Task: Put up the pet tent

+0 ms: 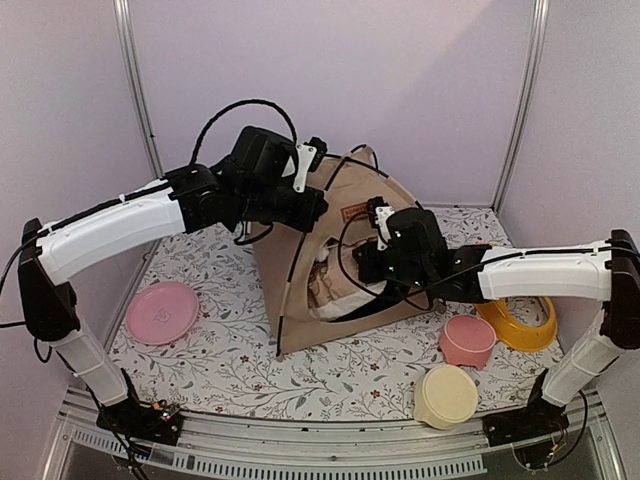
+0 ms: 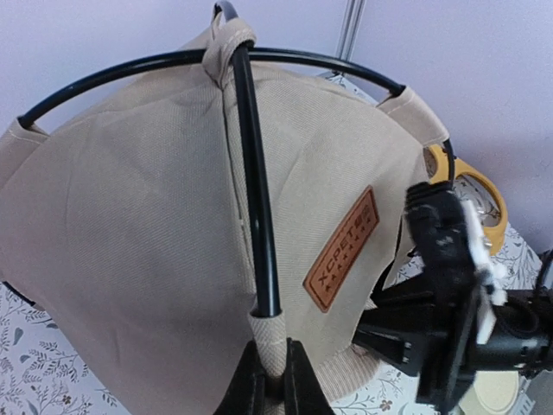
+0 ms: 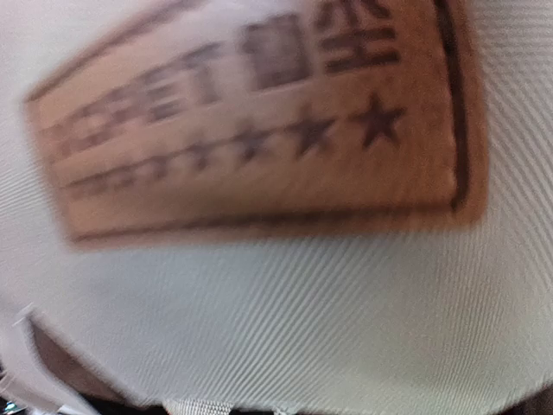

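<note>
Judging by how it stands, the pet tent point(image 1: 300, 290) is largely up: directly ahead of the left claw point(image 2: 275, 380) its tan fabric is stretched into a dome, and two black poles cross at the peak, where a fabric loop holds them together. The left claw is closed, pinching the ribbed fabric sleeve where the nearer black pole point(image 2: 251, 173) ends, so the pole rises straight away from its fingertips toward the crown. Just right of that grip sits the brown label patch point(image 2: 341, 251), and just below the patch the right claw point(image 2: 371, 333) presses its tips against the tent wall. Its jaws are closed, but its own camera is filled by the blurred patch and weave, so I cannot tell whether any fabric is caught between them. Below and to the left of the right claw, on the side facing the arm bases, the doorway opens, with a cream cushion point(image 1: 335, 290) showing inside. The tent rests on the floral table cover point(image 1: 230, 360), between the two arms. What seems left is small: the frame looks a little lopsided in the overhead view, so seating this pole end, squaring the shape and letting go are probably the remaining steps. The pom-pom is visible at the upper left of the doorway.
</note>
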{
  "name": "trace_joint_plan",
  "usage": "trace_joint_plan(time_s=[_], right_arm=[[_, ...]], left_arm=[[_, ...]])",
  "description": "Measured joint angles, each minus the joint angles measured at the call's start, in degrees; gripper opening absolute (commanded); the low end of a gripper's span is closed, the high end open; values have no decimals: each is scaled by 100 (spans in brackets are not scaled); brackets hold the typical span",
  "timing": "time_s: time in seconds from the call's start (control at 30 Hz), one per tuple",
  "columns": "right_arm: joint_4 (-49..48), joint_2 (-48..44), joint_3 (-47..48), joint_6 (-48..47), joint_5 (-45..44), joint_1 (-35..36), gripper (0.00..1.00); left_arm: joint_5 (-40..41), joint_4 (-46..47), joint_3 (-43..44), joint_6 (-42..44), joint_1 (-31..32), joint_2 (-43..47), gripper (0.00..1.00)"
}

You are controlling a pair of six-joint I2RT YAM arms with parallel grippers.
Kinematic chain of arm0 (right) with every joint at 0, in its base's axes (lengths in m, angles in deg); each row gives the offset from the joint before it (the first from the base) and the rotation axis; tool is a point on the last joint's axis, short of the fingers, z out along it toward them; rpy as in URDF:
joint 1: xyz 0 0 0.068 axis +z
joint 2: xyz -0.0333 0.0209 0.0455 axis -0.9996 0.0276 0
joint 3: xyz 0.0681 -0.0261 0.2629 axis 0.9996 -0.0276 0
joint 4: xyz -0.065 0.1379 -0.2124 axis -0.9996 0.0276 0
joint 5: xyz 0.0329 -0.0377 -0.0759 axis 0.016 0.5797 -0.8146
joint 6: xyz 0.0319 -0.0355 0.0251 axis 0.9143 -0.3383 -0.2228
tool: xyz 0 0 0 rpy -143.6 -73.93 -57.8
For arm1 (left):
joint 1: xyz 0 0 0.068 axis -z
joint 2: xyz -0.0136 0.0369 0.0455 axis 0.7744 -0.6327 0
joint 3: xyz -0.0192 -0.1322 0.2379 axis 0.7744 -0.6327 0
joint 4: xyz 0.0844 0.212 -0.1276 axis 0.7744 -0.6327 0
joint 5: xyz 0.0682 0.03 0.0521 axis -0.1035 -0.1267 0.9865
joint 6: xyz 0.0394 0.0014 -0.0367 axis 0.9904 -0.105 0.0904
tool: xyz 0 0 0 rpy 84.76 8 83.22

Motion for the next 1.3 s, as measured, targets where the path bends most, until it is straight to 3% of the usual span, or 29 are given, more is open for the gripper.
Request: trace_joint_plan(time_s=[0.13,0.37,0.5,0.6,0.77,0.93,1.13,1.3], right_arm=[[210,767,511,-164,-612,-317,4],[883,1305,575,278,-916,-826,61],[1123,1106,433,468,-951,-730,80],[1344,732,433,468,-953,-564,86],[1670,0,483,516,-951,-407,78],[1878,-501,481,756,-901,-341,56],[1958,-468,70,1095,-610,-260,22],[1939,72,-24,1357,-299,-321,14]], left_arm=[[-146,-28,-9,-28,0,101,0],[-120,-24,-13,-238,-76,151,0],[-133,-31,-105,-299,-83,214,0],[-138,-28,-129,-323,-92,238,0],[-136,-26,-173,-361,-136,245,0],[-138,-24,-184,-382,-184,245,0],[-247,15,-199,-382,-205,245,0],[-420,31,-199,-376,-216,247,0]])
